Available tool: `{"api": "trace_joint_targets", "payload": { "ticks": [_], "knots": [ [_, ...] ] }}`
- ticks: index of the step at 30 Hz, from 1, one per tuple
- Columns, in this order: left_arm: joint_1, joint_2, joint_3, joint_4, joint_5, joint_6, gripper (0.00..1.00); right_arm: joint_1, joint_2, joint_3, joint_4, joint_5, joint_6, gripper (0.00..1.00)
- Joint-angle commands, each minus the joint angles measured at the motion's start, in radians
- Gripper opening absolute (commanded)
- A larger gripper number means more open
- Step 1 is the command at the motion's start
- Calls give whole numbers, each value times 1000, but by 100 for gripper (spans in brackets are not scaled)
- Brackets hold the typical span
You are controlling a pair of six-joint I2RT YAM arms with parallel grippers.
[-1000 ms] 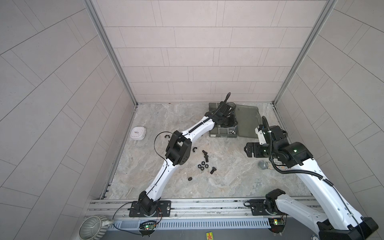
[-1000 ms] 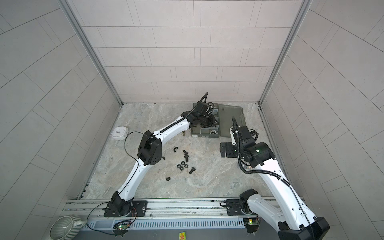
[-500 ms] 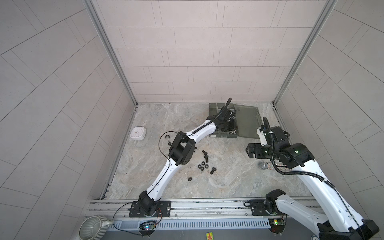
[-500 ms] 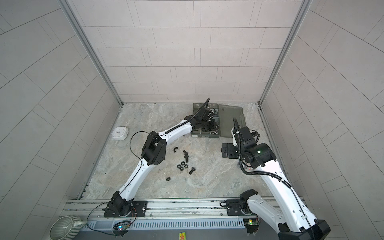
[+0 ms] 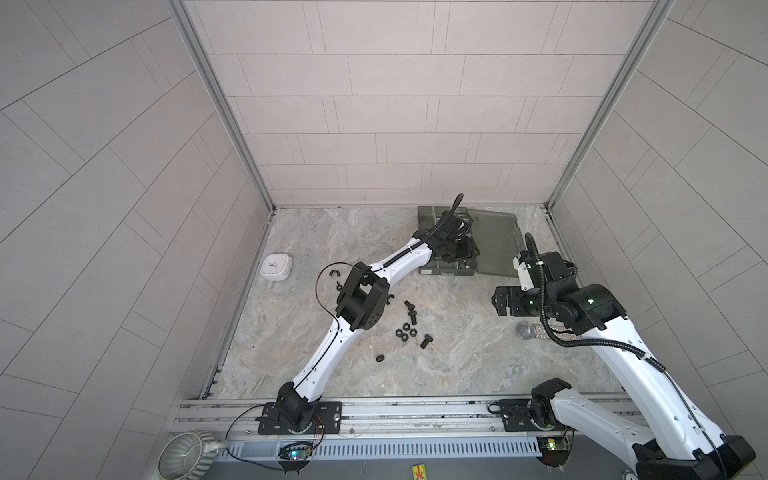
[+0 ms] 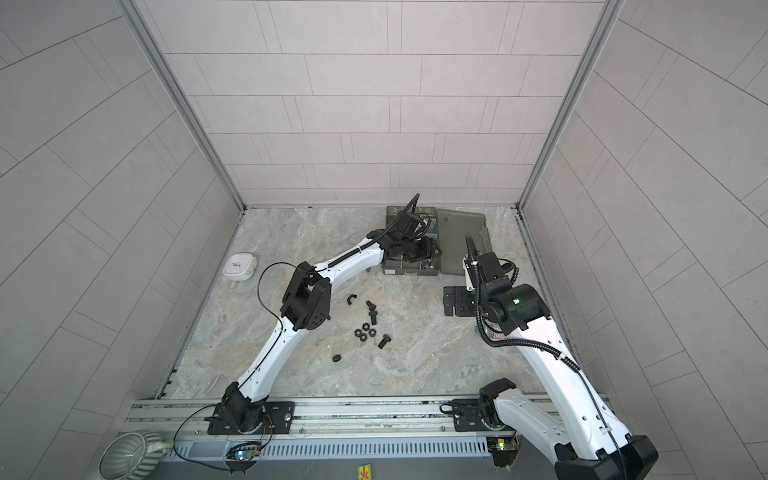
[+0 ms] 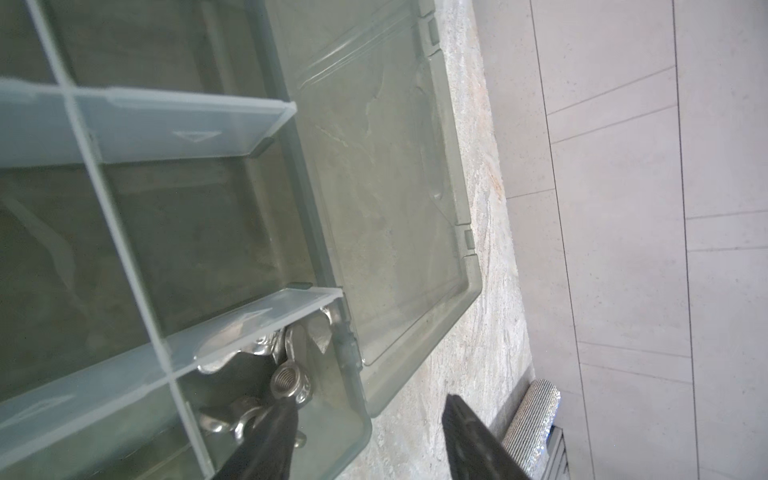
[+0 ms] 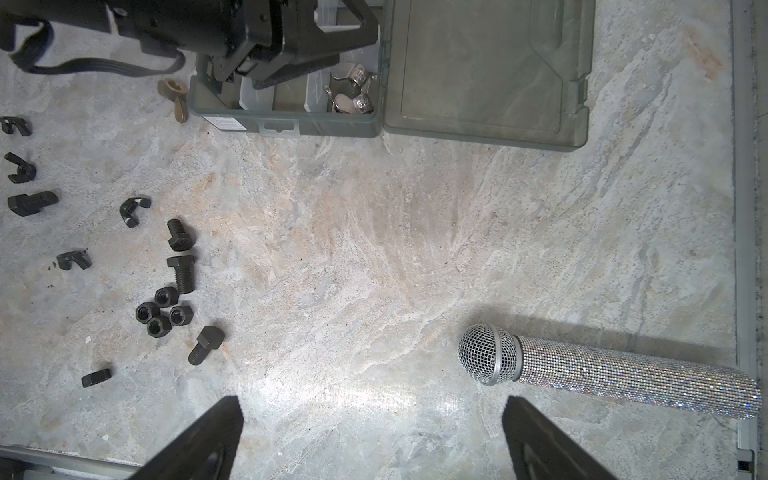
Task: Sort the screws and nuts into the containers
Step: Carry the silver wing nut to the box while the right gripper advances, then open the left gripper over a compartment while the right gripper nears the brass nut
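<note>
Left end effector [image 7: 369,403] hangs half-open and empty over the containers [image 7: 166,124], above silver wing nuts [image 7: 286,379] in a corner compartment; right end effector [image 8: 372,401] gapes wide, empty, over the counter [image 8: 374,249] where black screws [image 8: 181,266] and hex nuts [image 8: 164,311] lie loose

Bare table [image 8: 332,232] lies between nuts [image 8: 181,314] and microphone [image 8: 602,370]

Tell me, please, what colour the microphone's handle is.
The handle is glittery silver; right wrist view shows it best.
</note>
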Motion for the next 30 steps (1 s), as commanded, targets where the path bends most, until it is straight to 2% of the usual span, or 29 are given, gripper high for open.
{"api": "trace_joint_targets", "payload": {
  "ticks": [1, 4, 10, 12, 17, 21, 28, 29, 30],
  "knots": [
    [16, -209, -15, -65, -23, 118, 63, -3, -2, 16, 27, 30, -1, 99],
    [59, -378, -217, -80, -77, 171, 66, -3, 18, 8, 79, -11, -5, 99],
    [214, -792, -776, -44, -184, 185, 68, 10, 145, 3, 236, -130, 44, 96],
    [265, -919, -927, -82, -233, 191, 69, 37, 198, 22, 287, -135, 50, 95],
    [339, -1175, -1175, -135, -283, 185, 70, 117, 365, 121, 342, -87, 6, 93],
    [362, -1317, -1286, -159, -315, 152, 71, 151, 500, 227, 350, -76, -19, 90],
    [420, -1394, -1299, -265, -328, 184, 72, 208, 737, 431, 371, -82, -58, 79],
    [438, -1394, -1299, -285, -316, 190, 74, 216, 779, 467, 369, -85, -65, 76],
    [457, -1395, -1301, -299, -297, 191, 81, 225, 818, 504, 361, -87, -74, 74]
  ]
}}
